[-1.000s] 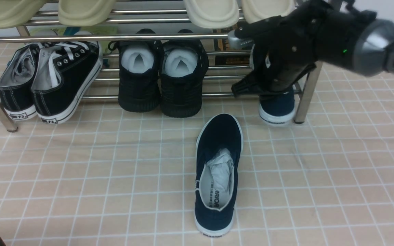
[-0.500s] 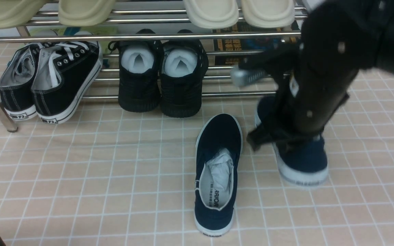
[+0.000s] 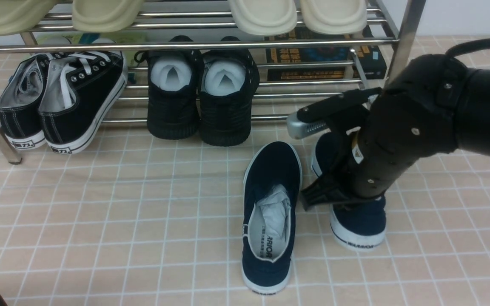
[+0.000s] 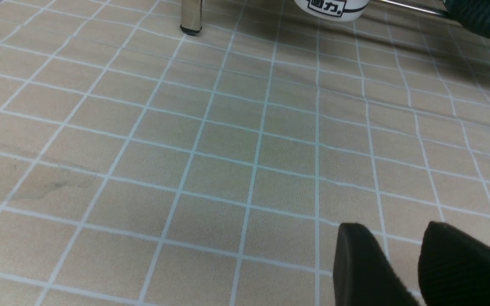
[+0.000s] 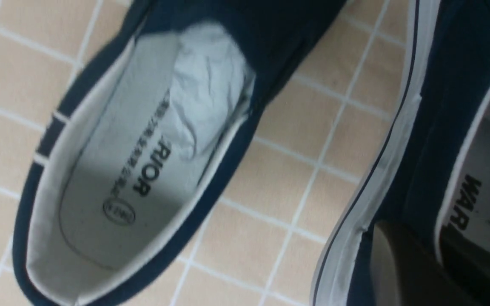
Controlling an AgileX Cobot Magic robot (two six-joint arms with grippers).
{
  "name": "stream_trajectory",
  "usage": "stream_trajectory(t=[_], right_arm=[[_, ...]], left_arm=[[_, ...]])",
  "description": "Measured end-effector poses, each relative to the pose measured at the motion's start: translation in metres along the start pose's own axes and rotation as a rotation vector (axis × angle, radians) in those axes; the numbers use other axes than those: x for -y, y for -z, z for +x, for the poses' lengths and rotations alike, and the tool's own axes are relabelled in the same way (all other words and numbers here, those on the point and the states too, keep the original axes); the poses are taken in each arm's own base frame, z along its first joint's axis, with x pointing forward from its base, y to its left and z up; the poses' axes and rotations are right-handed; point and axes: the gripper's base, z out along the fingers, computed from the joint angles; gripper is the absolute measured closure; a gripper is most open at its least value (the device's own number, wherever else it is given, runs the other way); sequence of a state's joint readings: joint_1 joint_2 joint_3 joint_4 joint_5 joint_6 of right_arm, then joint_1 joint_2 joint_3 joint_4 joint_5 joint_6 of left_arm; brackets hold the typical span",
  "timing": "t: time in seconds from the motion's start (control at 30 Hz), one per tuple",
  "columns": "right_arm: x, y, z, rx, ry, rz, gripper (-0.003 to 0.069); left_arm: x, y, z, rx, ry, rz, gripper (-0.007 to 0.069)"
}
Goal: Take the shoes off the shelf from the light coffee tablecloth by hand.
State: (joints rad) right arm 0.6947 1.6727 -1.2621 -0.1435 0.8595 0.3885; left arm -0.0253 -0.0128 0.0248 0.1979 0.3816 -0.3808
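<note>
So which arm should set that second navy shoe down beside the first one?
Right. The right hand grips the second navy slip-on by its side wall, next to the first navy slip-on on the tablecloth. The left hand hovers over bare cloth near the shelf leg, away from both.

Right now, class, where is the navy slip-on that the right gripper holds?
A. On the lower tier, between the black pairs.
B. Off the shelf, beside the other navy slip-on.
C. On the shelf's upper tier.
B: the right gripper has the held slip-on in front of the shelf, alongside the other navy slip-on on the cloth.
</note>
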Motion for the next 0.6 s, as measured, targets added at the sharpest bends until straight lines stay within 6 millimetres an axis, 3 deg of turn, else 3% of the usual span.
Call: stream_trajectory(t=[0.1, 0.37, 0.53, 0.6], right_arm=[[0.0, -0.001, -0.001, 0.005, 0.002, -0.001, 0.0634], [-0.005, -0.03, 0.003, -0.075, -0.038, -0.001, 0.0581], [-0.01, -0.033, 0.004, -0.092, -0.06, -0.048, 0.0388], [-0.011, -0.027, 0.004, -0.089, -0.032, -0.073, 0.0375]], left_arm=[[0.0, 0.0, 0.0, 0.0, 0.0, 0.0, 0.0384], [0.0, 0.0, 0.0, 0.0, 0.0, 0.0, 0.0384], [0.0, 0.0, 0.0, 0.0, 0.0, 0.0, 0.0384], [0.0, 0.0, 0.0, 0.0, 0.0, 0.0, 0.0384]])
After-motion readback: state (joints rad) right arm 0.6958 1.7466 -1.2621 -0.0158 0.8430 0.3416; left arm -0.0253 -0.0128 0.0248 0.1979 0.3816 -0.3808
